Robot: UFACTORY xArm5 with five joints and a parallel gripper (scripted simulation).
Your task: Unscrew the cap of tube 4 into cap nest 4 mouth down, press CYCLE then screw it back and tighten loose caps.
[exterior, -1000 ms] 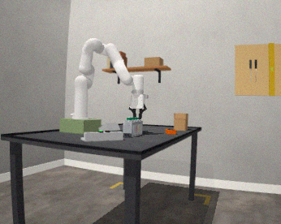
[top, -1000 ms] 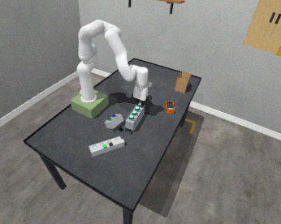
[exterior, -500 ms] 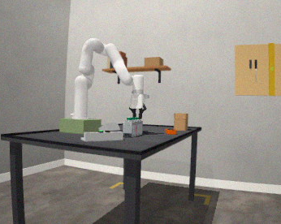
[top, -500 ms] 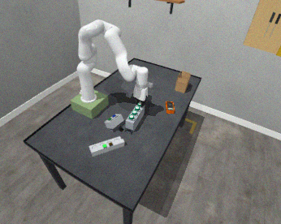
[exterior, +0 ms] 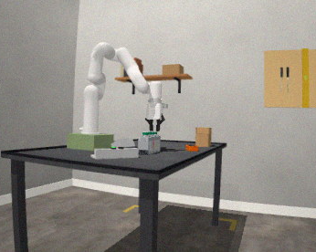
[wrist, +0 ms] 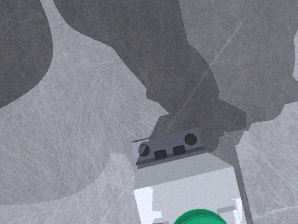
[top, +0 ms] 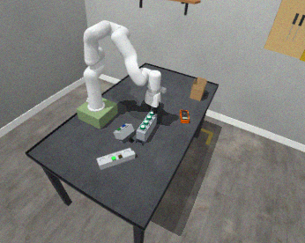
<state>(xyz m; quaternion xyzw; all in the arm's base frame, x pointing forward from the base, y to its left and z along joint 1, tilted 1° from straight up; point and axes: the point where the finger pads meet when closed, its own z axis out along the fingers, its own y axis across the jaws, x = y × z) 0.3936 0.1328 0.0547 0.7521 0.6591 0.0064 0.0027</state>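
Hand: gripper hanging a little above the tube rack, over the end nearest the cardboard box; fingers about half apart with nothing between them, touching no cap.
Arm: bent over from the green base block, wrist pointing straight down.
Caps: four green caps in a row along the top of the rack, one on each tube as far as the top view shows; one green cap at the bottom edge of the wrist view, right under the hand.
Cap tray: long pale tray lying nearer the table's front edge, apart from the rack; no cap visible in any nest.
Lamp: green lamp lit on the tray; no amber glow seen.
Keys: key housing just beside the rack, blue key on top; green key too small to judge as lit or dark.
Done, by judgement: cap off, cycle run and ended, cap back on its tube, since green is lit and the nests look bare.
Unclear: which tube number sits under the hand; whether each cap is screwed fully down.
Left, by judgement: possibly the rest of the tightness check on the other caps, then a press on the green key with the hand free.
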